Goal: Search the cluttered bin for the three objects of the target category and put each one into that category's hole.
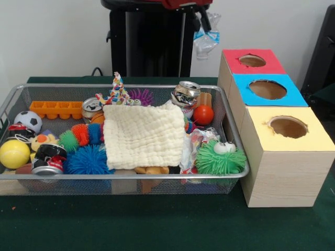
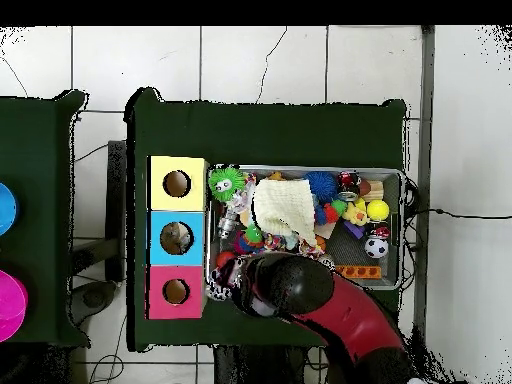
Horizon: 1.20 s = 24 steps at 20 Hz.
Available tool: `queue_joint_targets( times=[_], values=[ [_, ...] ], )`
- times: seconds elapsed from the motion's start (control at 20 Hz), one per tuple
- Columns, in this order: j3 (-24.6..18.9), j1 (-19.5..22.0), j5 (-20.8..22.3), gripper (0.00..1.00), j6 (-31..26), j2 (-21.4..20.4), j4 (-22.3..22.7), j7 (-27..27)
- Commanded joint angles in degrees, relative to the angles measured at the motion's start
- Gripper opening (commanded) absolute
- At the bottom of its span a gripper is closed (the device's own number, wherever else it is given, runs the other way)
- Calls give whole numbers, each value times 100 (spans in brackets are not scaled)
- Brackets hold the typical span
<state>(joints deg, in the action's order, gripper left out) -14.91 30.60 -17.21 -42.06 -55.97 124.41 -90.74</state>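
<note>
Up at the front view's top edge, the gripper is mostly cut off, clamped on a clear bottle. The bottle hangs upright, long axis vertical, in the air above the bin's far right corner, just left of the red hole. Overhead, the bottle shows, speckled, at the arm's left end. In the bin, a cream cloth covers the middle; any other bottles can't be made out. Green tabletop below.

Front camera: low, close, across the table, facing the pedestal. Overhead camera: high, straight down. Both share the silver wire-mesh tray.
</note>
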Motion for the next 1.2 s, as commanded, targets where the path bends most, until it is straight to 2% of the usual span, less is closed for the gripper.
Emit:
queue_joint_targets(
  times=[0.05, 0.2, 0.3, 0.5, 0.9, 1.2],
  values=[
    [-583, -202, -984, 0, -890, -103, 349, -838],
    [-630, -252, -1141, 0, -971, -120, 262, -769],
    [-657, -268, -1093, 0, -1022, 132, -76, -823],
    [-708, -319, -1258, 0, -846, 192, -186, -689],
    [-944, -309, -1545, 0, -63, 292, 1, -198],
    [-1309, -176, -1717, 0, 615, 365, 150, 228]
  ],
)
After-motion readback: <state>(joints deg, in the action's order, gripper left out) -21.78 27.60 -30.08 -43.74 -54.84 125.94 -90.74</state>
